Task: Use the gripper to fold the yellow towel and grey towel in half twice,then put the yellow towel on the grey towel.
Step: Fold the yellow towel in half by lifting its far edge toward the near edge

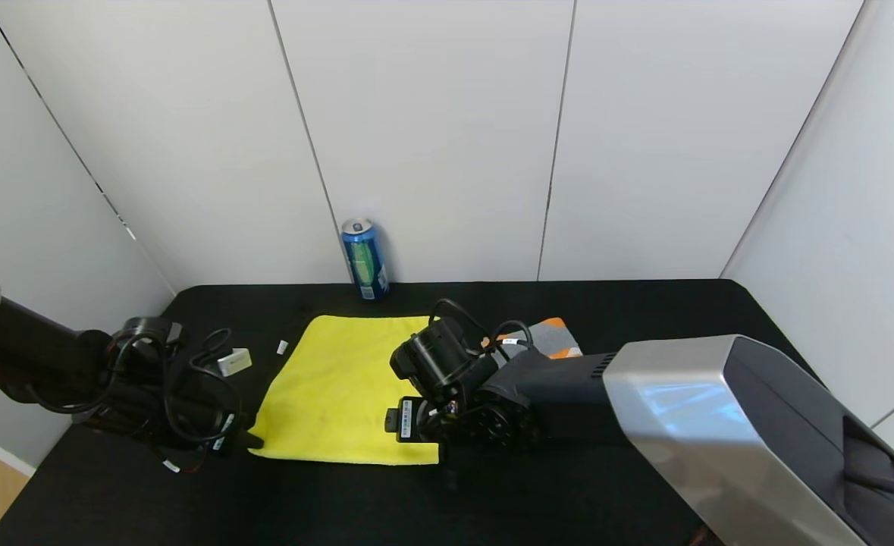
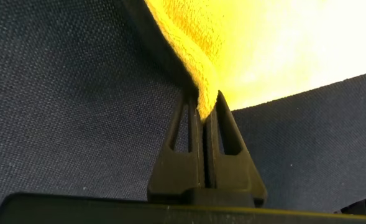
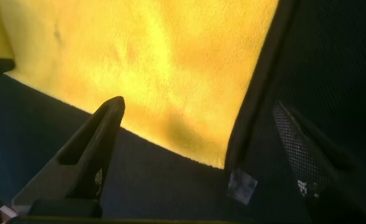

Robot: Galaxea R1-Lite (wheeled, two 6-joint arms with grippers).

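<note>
The yellow towel point(image 1: 344, 390) lies spread flat on the black table point(image 1: 644, 311). My left gripper point(image 1: 252, 441) sits at the towel's near left corner. In the left wrist view the gripper point(image 2: 205, 102) is shut on that corner of the yellow towel point(image 2: 201, 56). My right gripper point(image 3: 189, 124) is open over the towel's near right corner point(image 3: 170, 74), one finger on each side of the edge; in the head view its wrist point(image 1: 431, 421) hides the fingers. The grey towel point(image 1: 545, 334), with orange patches, lies behind my right arm and is mostly hidden.
A blue drink can point(image 1: 365, 259) stands at the back of the table by the wall. A small white scrap point(image 1: 282, 346) lies left of the yellow towel. White walls close in the back and both sides.
</note>
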